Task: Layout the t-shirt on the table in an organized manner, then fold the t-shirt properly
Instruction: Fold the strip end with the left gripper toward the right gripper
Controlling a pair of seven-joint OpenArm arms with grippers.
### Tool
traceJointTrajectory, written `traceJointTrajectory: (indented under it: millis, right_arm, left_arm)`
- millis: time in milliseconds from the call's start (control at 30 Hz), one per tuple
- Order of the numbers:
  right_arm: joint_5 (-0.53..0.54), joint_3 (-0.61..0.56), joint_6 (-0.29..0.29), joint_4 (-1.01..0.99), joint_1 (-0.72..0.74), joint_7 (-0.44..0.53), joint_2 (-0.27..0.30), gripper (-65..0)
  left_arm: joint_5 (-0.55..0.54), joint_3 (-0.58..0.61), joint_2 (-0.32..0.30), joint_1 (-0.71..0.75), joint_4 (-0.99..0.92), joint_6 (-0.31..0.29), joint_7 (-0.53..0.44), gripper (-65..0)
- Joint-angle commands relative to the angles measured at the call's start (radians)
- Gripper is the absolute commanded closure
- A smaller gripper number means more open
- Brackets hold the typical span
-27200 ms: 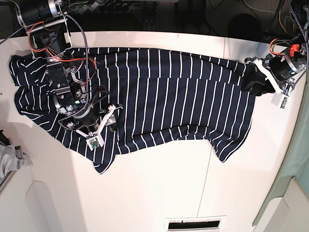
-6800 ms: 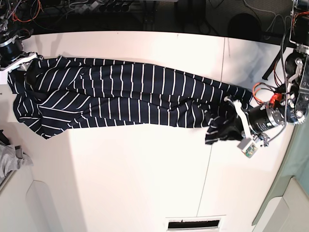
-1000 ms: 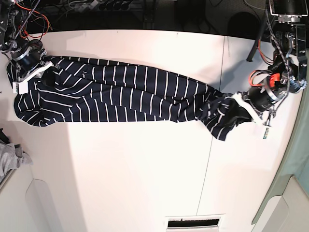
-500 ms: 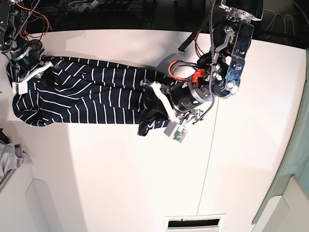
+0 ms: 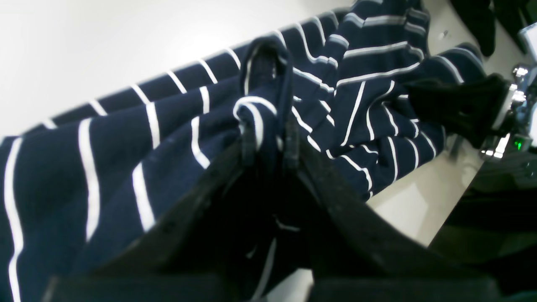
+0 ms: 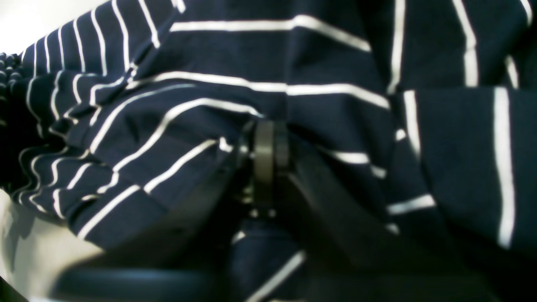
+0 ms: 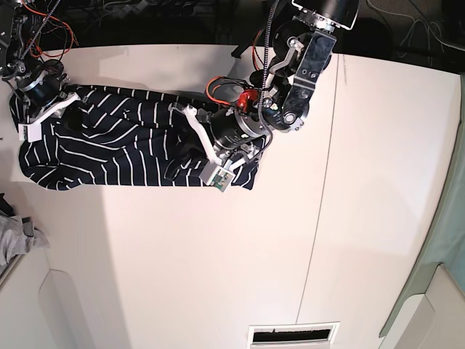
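Observation:
The navy white-striped t-shirt [image 7: 109, 145] lies bunched at the table's [image 7: 218, 254] back left, its right end doubled over to the left. My left gripper [image 7: 183, 154] hovers over that doubled end. In the left wrist view the left gripper [image 5: 268, 142] is shut on a raised loop of the t-shirt [image 5: 168, 138]. My right gripper [image 7: 67, 113] rests at the shirt's far left upper corner. In the right wrist view the right gripper [image 6: 268, 155] has its jaws close together on the t-shirt [image 6: 335, 58], which drapes around the fingers.
A small grey cloth [image 7: 14, 233] lies at the left edge. A dark seam line [image 7: 320, 218] crosses the table right of centre, with a vent slot [image 7: 294, 336] at the front edge. Cables and arm bases crowd the back edge.
My left arm has swept far to the left, carrying the shirt's right end over the rest of the shirt. The right arm has moved to the left corner.

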Motion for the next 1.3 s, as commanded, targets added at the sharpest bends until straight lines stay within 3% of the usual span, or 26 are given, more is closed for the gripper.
traceJointTrajectory:
  millis: [0,33,133,233,500,633,733,767,933,1133,1267]
  right_arm:
    - [0.0,0.005,-0.002,0.008,0.003,0.0,0.016,-11.9]
    - [0.007,0.005,-0.001,0.009,0.002,0.0,0.017,-18.2]
    - [0.056,0.006,-0.001,0.016,0.003,-0.023,0.02,-30.9]
    - [0.116,0.023,0.011,0.066,0.002,-0.061,0.022,-32.0]
    - [0.142,0.151,0.006,0.293,0.003,-0.158,0.033,-32.0]
    - [0.066,0.211,-0.074,0.288,0.003,-0.132,0.09,-32.1]
    - [0.022,0.221,-0.118,0.227,0.004,-0.11,0.154,-42.1]
    - [0.023,0.22,-0.117,0.195,0.011,-0.11,0.172,-45.6]
    - [0.09,0.219,-0.063,-0.005,0.087,-0.112,0.219,-45.3]
    - [0.121,0.156,-0.006,-0.239,0.179,-0.111,0.22,-45.3]
    - [0.146,0.097,0.021,-0.269,0.179,-0.112,0.202,-45.1]
  left_arm:
    - [-0.022,0.003,0.012,-0.021,0.011,-0.055,-0.033,0.0]
    - [-0.027,0.003,0.014,-0.022,0.009,-0.104,-0.045,-2.7]
    - [-0.097,0.003,0.025,-0.024,0.009,-0.218,-0.054,-21.2]
    - [-0.191,0.021,0.027,-0.024,0.009,-0.254,-0.042,-30.7]
    - [-0.196,0.121,0.027,-0.024,0.009,-0.253,-0.04,-30.7]
    - [-0.13,0.092,0.027,-0.024,0.01,-0.253,-0.024,-30.7]
    - [-0.131,0.033,0.027,-0.023,0.03,-0.266,0.033,-30.5]
    - [-0.134,0.013,0.025,-0.023,0.041,-0.277,0.046,-30.5]
    - [-0.15,-0.063,0.016,-0.024,0.076,-0.28,0.05,-30.5]
    - [-0.148,-0.103,0.016,-0.023,0.076,-0.28,0.066,-30.5]
    - [-0.137,-0.13,0.015,-0.021,0.076,-0.279,0.086,-30.5]
